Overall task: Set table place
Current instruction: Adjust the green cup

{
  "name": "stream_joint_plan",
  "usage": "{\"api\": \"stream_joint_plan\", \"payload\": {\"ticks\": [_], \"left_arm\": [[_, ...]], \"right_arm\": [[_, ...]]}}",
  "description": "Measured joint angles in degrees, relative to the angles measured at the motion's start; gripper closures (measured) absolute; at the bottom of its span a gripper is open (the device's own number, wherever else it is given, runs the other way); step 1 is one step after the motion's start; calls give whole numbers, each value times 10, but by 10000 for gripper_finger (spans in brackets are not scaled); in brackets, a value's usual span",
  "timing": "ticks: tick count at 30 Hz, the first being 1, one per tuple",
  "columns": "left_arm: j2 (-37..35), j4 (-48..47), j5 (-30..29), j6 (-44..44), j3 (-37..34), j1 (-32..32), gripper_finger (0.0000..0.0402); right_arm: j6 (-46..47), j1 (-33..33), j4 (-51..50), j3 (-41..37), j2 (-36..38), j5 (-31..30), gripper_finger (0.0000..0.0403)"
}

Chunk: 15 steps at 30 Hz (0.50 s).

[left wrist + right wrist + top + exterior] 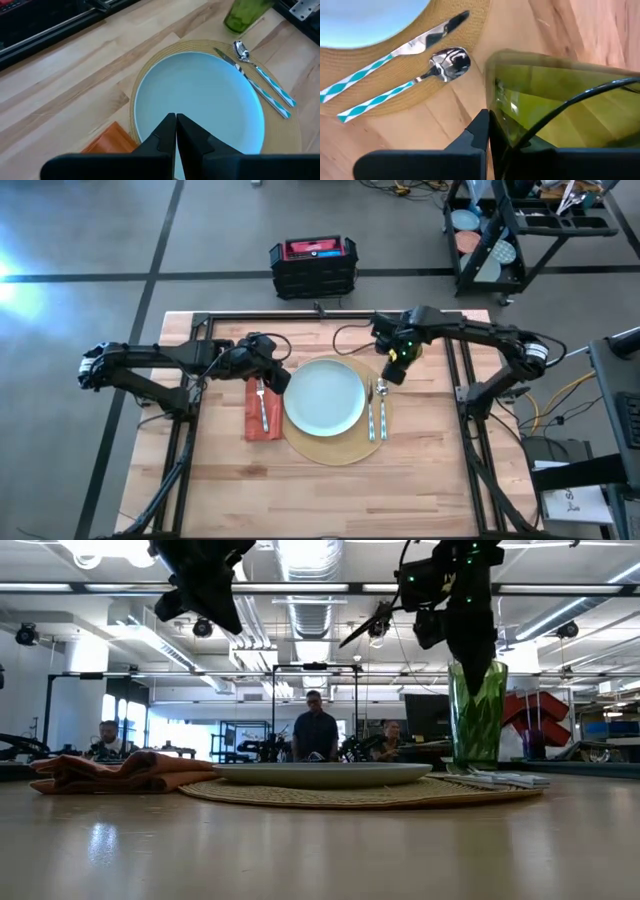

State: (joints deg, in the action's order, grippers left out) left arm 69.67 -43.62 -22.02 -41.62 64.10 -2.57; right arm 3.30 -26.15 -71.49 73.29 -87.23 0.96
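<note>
A pale blue plate lies on a round tan placemat. Left of it, a fork rests on the orange napkin. A knife and a spoon lie on the placemat, right of the plate. My left gripper hovers shut over the plate's left rim and holds nothing. My right gripper is shut on the green cup, just past the placemat's far right edge. The low view shows the cup upright. My right gripper holds the green cup by the wall at its rim. One finger is outside the cup and the other is inside, seen through the green wall. The fingers come from above. The cup stays upright; whether its base touches the table I cannot tell.
Black frame rails run along both sides of the tabletop. A black crate sits beyond the far edge, and a black cart stands at the far right. People are in the room behind. Bare wood lies toward the near edge.
</note>
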Motion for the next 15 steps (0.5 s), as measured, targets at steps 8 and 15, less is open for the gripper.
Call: {"api": "stream_joint_plan", "payload": {"ticks": [8, 15], "left_arm": [[0, 0, 5, 8, 0, -6, 402], [0, -2, 20, 6, 0, -4, 402]], "right_arm": [[9, 23, 57, -5, -43, -27, 402], [17, 19, 67, -2, -62, -27, 401]]}}
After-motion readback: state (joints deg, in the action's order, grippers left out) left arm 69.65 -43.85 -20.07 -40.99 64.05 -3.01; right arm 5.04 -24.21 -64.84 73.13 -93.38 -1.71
